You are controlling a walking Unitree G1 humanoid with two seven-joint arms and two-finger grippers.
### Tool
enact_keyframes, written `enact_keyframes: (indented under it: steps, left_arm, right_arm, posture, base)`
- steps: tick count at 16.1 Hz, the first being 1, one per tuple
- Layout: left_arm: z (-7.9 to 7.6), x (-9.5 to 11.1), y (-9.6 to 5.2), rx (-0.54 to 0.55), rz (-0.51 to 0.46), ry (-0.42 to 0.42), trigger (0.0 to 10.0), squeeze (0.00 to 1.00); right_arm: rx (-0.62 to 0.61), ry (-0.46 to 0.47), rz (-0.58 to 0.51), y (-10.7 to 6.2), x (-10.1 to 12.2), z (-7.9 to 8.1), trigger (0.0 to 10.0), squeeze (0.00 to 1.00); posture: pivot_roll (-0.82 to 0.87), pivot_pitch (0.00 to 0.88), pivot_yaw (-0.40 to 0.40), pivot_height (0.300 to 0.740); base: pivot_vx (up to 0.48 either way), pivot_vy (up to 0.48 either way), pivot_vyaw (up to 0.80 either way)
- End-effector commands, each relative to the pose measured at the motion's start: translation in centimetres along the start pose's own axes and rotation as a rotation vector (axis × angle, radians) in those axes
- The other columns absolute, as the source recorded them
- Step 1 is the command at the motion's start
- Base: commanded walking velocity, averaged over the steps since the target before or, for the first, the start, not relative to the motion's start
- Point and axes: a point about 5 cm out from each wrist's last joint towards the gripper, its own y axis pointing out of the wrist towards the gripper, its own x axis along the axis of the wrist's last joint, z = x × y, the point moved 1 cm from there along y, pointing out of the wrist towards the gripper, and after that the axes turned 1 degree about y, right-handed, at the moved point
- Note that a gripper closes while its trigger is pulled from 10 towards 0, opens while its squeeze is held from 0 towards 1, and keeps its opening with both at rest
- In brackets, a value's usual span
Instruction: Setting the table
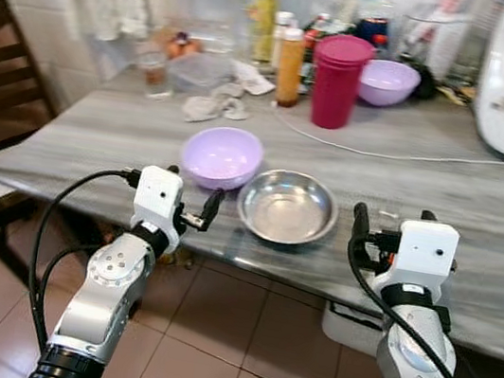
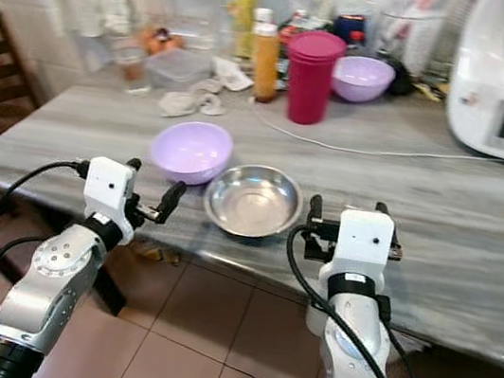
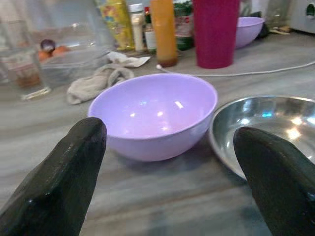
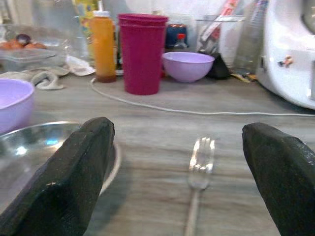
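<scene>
1. The lilac bowl (image 1: 222,155) and the steel dish (image 1: 288,206) sat side by side, rims nearly touching, near the front edge of the grey worktop (image 1: 480,201). That much of the place setting looked laid.
2. A fork (image 4: 198,174) lay on the worktop just beside the steel dish, on its right side, handle toward the robot. It seemed still to need placing or straightening.
3. The left claw (image 3: 167,187) hung wide open just short of the lilac bowl, holding nothing.
4. The right claw (image 4: 179,167) was likewise spread wide and empty, with the fork lying between its fingers' line of sight.
5. A magenta tumbler (image 1: 337,80) and a second lilac bowl (image 1: 388,82) stood well back among the bottles; by my judgement a drinking cup was yet to be brought forward.
</scene>
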Motion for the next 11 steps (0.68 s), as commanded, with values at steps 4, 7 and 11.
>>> enact_keyframes:
  steps: [4, 7, 11]
  left_arm:
    - [0.20, -0.27, 0.00, 0.009, 0.025, 0.018, 10.0, 0.00]
    - [0.31, -0.28, -0.11, 0.006, 0.028, 0.023, 10.0, 0.00]
    - [0.33, -0.31, -0.11, 0.000, 0.030, 0.026, 10.0, 0.00]
  right_arm:
    - [0.015, 0.003, 0.011, 0.33, -0.16, 0.20, 10.0, 0.00]
    - [0.001, 0.001, 0.015, 0.42, -0.30, -0.02, 10.0, 0.00]
    - [-0.013, -0.001, 0.022, 0.63, -0.52, -0.22, 10.0, 0.00]
  posture:
    - [-0.33, 0.018, 0.138, 0.740]
    - [-0.33, 0.025, 0.133, 0.740]
    - [-0.33, 0.024, 0.135, 0.740]
  base:
    - [-0.340, 0.000, 0.00]
    - [-0.363, 0.000, 0.00]
    - [-0.356, 0.000, 0.00]
